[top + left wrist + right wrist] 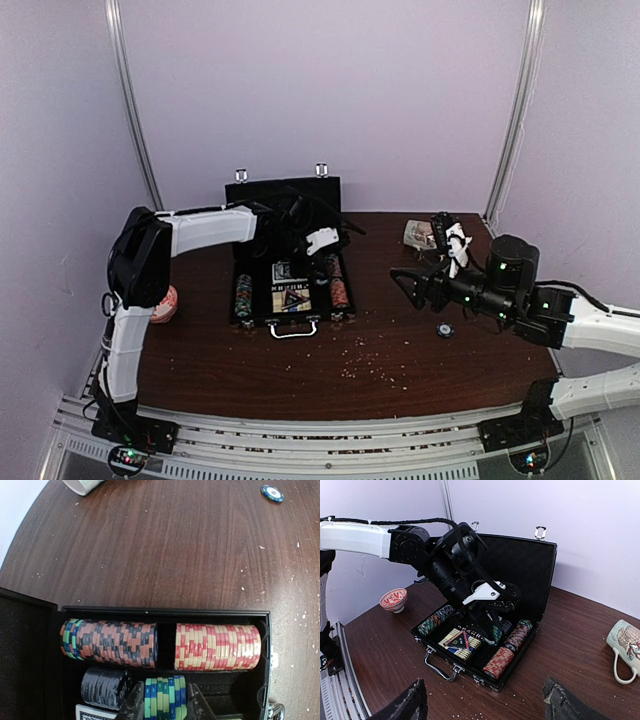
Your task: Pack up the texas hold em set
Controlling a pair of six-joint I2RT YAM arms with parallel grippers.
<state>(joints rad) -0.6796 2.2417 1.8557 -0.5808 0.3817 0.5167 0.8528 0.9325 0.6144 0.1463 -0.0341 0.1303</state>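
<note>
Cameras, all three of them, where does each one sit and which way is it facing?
Top external: above and behind the bases, looking down on the table and open briefcase; both arms show.
Left wrist: over the briefcase, looking down at its chips; left gripper holds the blue-green chip stack.
Right wrist: low at the table's right, facing the briefcase front and left arm; open right gripper at bottom.
Shared: both wrist views show the red-and-white chip stack.

No legible text, card box (pixel 460 642) (print blurred)
</note>
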